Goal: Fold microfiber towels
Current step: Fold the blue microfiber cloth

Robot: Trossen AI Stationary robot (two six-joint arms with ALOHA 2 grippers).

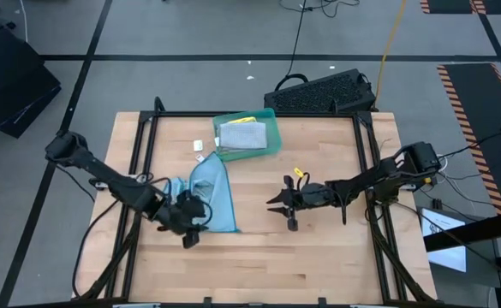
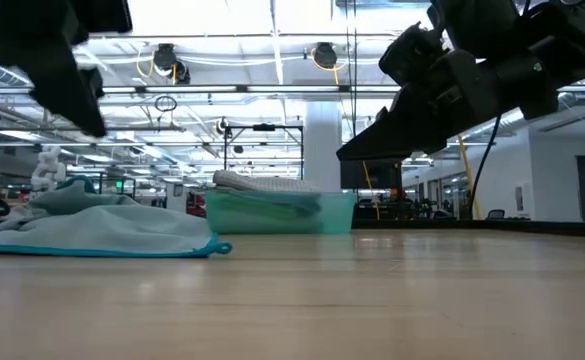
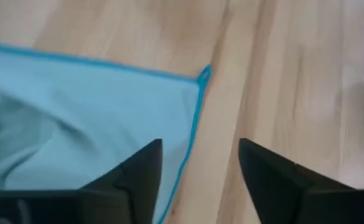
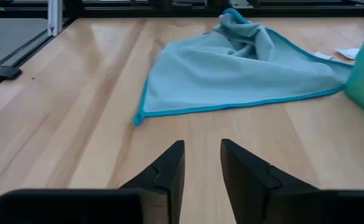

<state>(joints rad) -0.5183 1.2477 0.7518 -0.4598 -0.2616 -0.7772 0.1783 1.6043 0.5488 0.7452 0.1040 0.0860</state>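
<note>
Towel (image 1: 212, 193) lies between left end effector (image 1: 191, 225) and tray (image 1: 271, 135).

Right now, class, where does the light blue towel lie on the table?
In the high view the light blue towel lies spread left of centre, just below the teal tray, with the left gripper at its lower edge.

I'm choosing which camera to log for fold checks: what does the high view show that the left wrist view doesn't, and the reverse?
Only the high view shows the teal tray holding a folded grey towel, the right end effector over bare wood, and both arms. Only the left wrist view shows the left end effector open, straddling the towel's edge, with the hemmed corner close up. Both show the light blue towel lying on the table.
</note>
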